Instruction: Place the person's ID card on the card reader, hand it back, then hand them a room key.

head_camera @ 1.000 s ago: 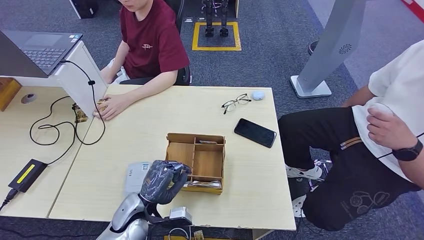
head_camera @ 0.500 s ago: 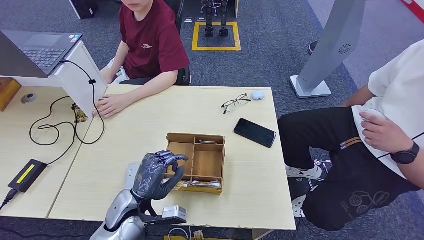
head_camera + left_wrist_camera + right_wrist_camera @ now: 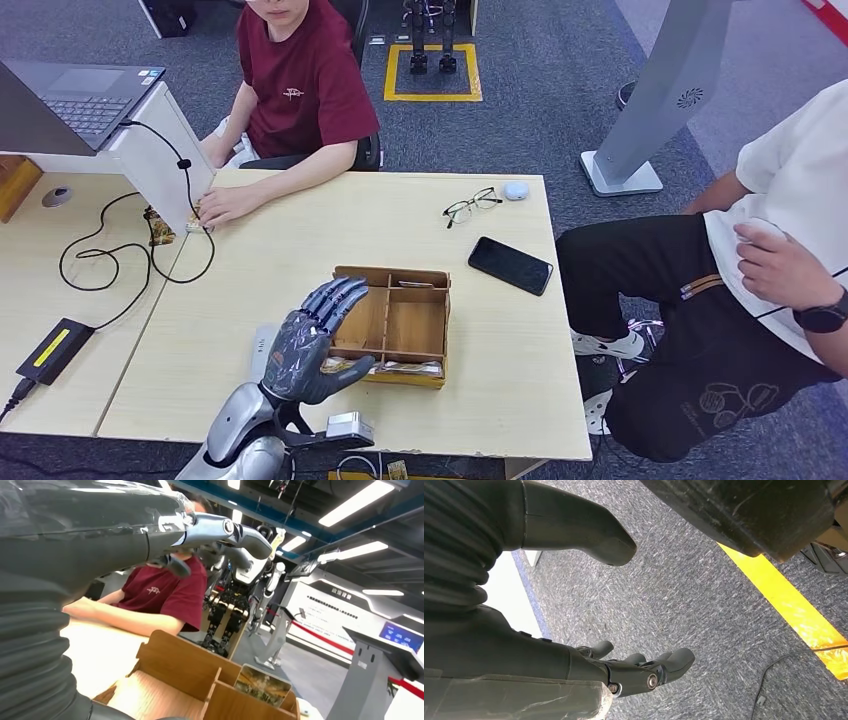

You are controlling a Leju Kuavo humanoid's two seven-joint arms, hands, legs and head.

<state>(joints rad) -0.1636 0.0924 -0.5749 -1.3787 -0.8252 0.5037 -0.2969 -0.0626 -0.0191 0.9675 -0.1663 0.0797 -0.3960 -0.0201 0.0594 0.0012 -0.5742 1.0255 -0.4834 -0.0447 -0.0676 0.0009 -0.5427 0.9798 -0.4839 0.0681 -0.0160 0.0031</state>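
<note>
Fingers of the left robot hand [image 3: 310, 342] are spreading flat, holding nothing, above the near-left corner of the wooden tray [image 3: 393, 323] on the surface [image 3: 300, 240]. Just under and left of it, the white card reader [image 3: 262, 345] is lying partly hidden; whether an ID card rests there cannot be told. The right robot hand [image 3: 634, 672] is hanging released over the floor, so the left is nearer.

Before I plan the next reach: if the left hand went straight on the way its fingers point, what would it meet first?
Probably the seated person in red, passing above the wooden organizer box: the left hand is open, its fingers over the box's near-left corner. Its height above the box is unclear.
</note>
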